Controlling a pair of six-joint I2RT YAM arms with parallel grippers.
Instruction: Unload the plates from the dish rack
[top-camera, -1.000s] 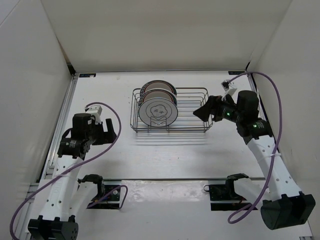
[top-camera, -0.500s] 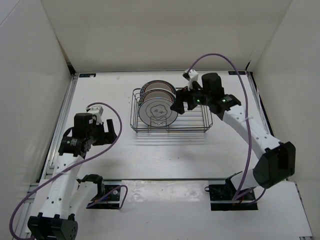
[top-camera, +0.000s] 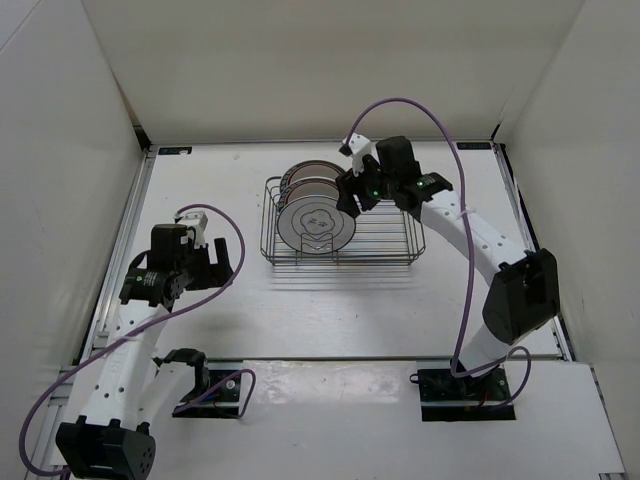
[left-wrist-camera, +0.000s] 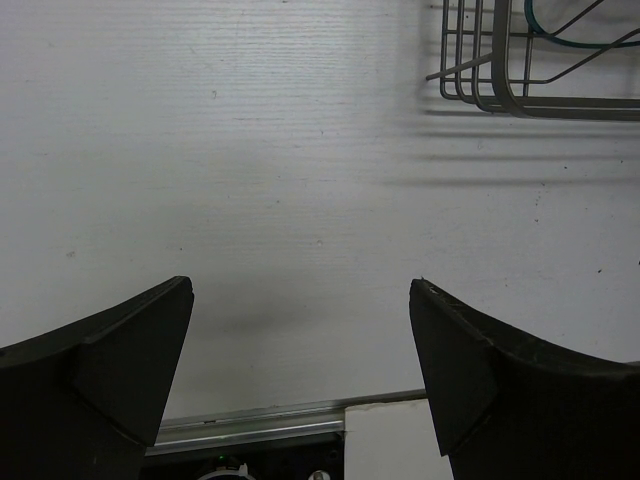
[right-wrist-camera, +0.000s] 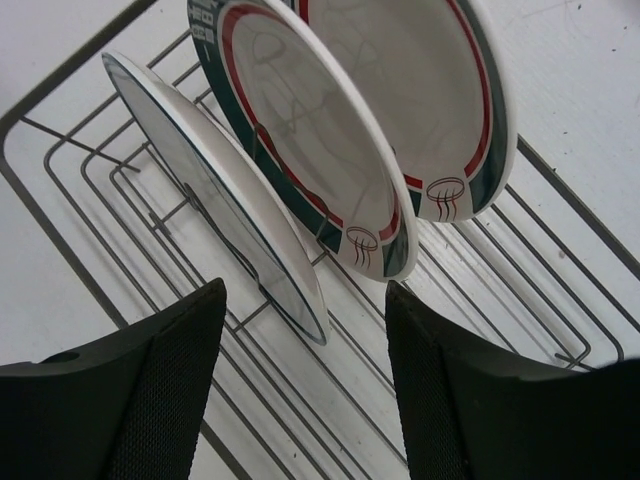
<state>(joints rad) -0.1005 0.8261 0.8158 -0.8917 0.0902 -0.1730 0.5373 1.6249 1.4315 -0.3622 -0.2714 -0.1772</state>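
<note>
The silver wire dish rack (top-camera: 385, 250) sits at the table's middle back. Three plates stand upright in its left half: a grey-rimmed plate (top-camera: 316, 224) in front, two red-and-teal-rimmed plates (top-camera: 322, 186) behind it. My right gripper (top-camera: 350, 195) is open, hovering over the plates' right edges. In the right wrist view its gripper (right-wrist-camera: 305, 300) straddles the grey-rimmed plate's (right-wrist-camera: 205, 165) edge without touching; the middle plate (right-wrist-camera: 300, 130) and rear plate (right-wrist-camera: 410, 90) stand beyond, over the rack's wires (right-wrist-camera: 480, 290). My left gripper (top-camera: 222, 262) is open and empty, left of the rack.
The left wrist view shows the left gripper (left-wrist-camera: 300, 290) over bare white table, with the rack's corner (left-wrist-camera: 480, 90) at the upper right. White walls enclose the table on three sides. A metal rail (top-camera: 115, 270) runs along the left edge.
My right arm has swung left from beyond the rack's right end to above the plates. The left arm has barely moved.
</note>
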